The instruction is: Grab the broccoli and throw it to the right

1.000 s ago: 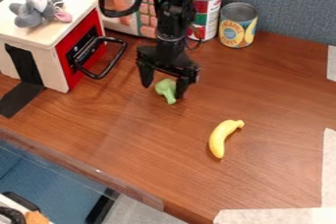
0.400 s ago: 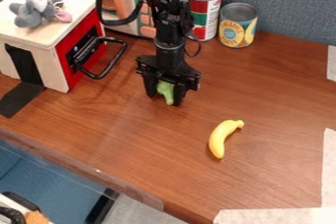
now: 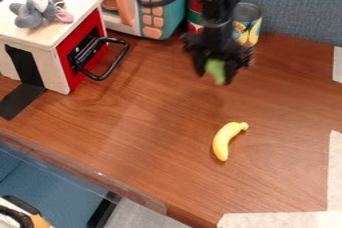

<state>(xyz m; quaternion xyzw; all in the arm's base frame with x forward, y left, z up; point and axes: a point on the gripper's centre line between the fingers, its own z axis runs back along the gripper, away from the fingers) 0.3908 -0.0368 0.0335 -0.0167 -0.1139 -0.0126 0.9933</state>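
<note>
Centre-far now, the black gripper is hanging above the table, clutching what looks like the blurred green broccoli between its fingers!

Two cans at the counter's back edge are partly covered by the arm, the blurred broccoli by the gripper.

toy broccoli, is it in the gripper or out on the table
In the gripper: the green broccoli shows between the fingers of the black gripper.
</note>
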